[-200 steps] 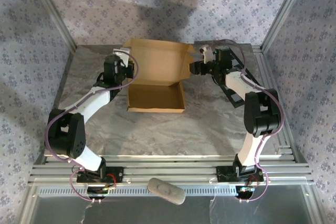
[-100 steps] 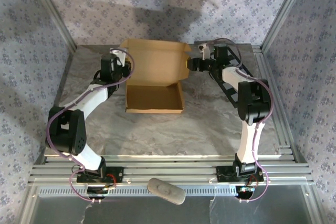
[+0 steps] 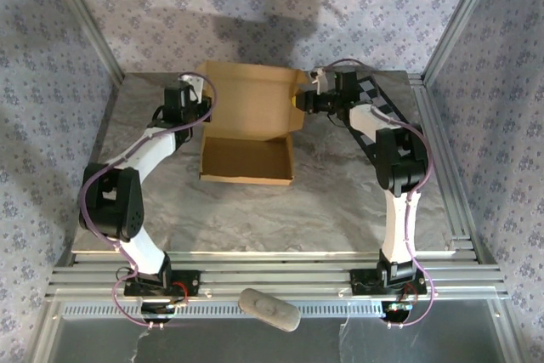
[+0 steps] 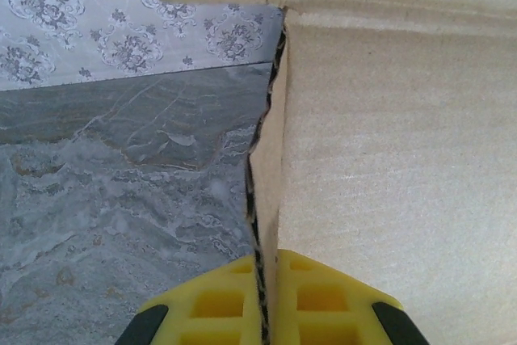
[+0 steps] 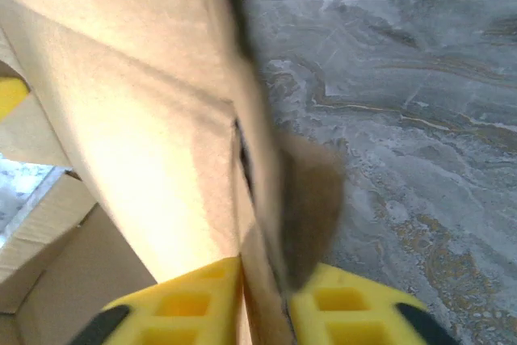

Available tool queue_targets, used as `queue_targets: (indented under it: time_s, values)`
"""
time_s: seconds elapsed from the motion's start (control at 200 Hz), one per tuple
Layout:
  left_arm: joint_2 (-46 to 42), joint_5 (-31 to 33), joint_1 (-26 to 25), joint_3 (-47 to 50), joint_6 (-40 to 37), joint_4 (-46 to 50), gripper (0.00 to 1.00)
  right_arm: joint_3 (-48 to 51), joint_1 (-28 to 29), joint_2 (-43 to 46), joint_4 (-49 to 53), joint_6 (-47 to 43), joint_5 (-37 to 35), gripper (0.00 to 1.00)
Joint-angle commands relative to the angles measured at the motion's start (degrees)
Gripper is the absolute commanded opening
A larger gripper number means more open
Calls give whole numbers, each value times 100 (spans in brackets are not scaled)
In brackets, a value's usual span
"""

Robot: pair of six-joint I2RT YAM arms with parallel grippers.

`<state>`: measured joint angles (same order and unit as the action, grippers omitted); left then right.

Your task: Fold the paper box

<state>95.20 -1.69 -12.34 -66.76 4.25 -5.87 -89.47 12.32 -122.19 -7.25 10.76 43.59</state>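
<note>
Moved: my right end effector went left; paper box point(image 3: 246, 121) nudged left.
Left end effector point(image 4: 266, 284): clamped on its flap edge.
Right end effector point(image 5: 265, 284): pinching blurred flap.

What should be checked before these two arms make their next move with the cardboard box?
1. Left claw gripping the paper box: ok. The cardboard edge sits tight between its yellow fingers.
2. Right claw gripping the opposite side: ok. Cardboard runs between its fingers, though the view is blurred.
3. Box tray resting on the table: ok.
4. Lid panel raised at the far side, one claw at each end: ok.
5. Cardboard free of tears or creases at the grips: cannot tell.
6. Checkerboard panel clear of the box: ok. It lies apart, under the right arm.
</note>
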Motion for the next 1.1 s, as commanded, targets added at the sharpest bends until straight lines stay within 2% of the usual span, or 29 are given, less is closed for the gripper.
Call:
queue_targets:
  time_s: [0.0, 0.05, 0.165, 0.31, 0.42, 0.53, 0.64, 0.79, 0.85, 0.934, 1.019, 1.094]
  values:
    - [59, 126, 14, -310, 308, 39, 0, 181, 156, 478, 433, -251, -894, 9]
    - [73, 177, -3, -345, 438, 51, 0, 229, 262, 627, 586, -310, -1399, 0]
    - [104, 578, -82, -461, 796, 248, 0, 461, 631, 1041, 778, -314, -3107, 0]
    - [113, 1152, -241, -551, 1233, 474, 0, 946, 1239, 1592, 408, -80, -5257, 0]
    - [159, 1789, -443, -598, 1577, 649, 0, 727, 1844, 1677, 848, 373, -7445, 0]
    - [200, 2262, -604, -578, 2056, 677, 0, 325, 2283, 1549, 1474, 879, -8743, 0]
    - [216, 2354, -688, -491, 2615, 589, 0, 107, 2483, 1466, 1984, 1565, -9051, 0]
    - [148, 2148, -717, -317, 3061, 393, 2, 756, 2591, 1707, 973, 1270, -8886, 0]
    - [41, 2020, -694, -139, 3142, 209, 13, 984, 2544, 1796, 616, 1091, -8758, 0]
    - [-137, 1698, -564, 27, 3437, 234, 41, 1285, 2395, 1910, 114, 876, -8392, 0]
    - [-364, 1285, -392, 73, 3742, 453, 54, 1561, 2224, 1992, -444, 613, -7932, 0]
    - [-691, 1162, -299, -21, 3883, 902, 64, 1724, 2077, 1976, -862, 223, -7500, 0]
